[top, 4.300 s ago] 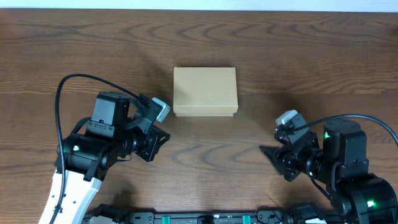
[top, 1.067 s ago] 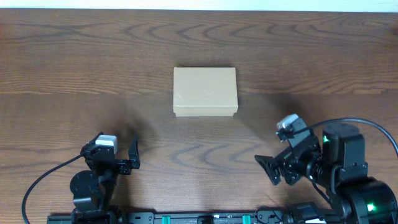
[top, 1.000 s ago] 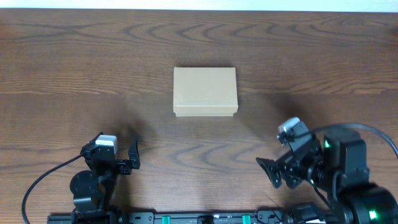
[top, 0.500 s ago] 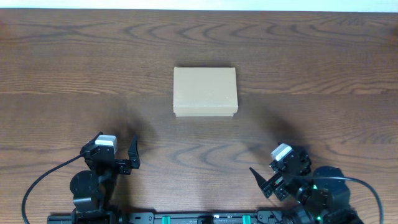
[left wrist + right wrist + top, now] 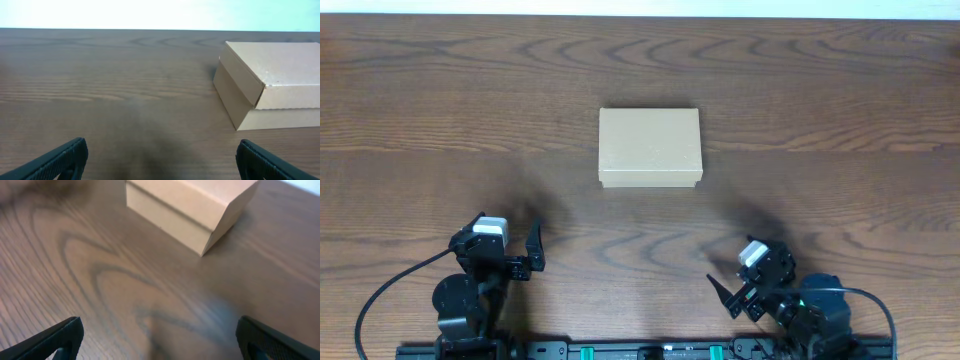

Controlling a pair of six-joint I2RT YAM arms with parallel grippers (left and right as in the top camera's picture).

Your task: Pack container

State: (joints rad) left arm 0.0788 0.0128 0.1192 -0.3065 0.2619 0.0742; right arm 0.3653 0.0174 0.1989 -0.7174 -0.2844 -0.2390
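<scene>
At the near left edge of the dark, wood-grained surface (image 5: 440,90) sits the left claw (image 5: 500,255); its black fingers stand wide apart and grip nothing; in the left wrist view only its two ribbed fingertips (image 5: 60,157) show, at the bottom corners, with bare wood between them; a thin black cable (image 5: 390,290) curves from that arm toward the near edge.

In the middle of the surface, a little toward the far side and well apart from both claws, lies the container (image 5: 650,147); it is a small rectangular box of plain tan cardboard, matte and unmarked, with straight, crisp edges; it rests flat on the wood; its flap lid is folded down over the body, so whatever is inside cannot be seen; the lid's lip overlaps the upper part of the walls and stands slightly proud of them, leaving a narrow step along the side; in the left wrist view the box lies ahead and to the right; in the right wrist view it lies ahead near the top, turned so one corner points down toward the claw.

At the near right edge sits the right claw (image 5: 740,298); its fingers too are spread wide around nothing, and its dark fingertips (image 5: 55,337) frame only swirling wood grain.
</scene>
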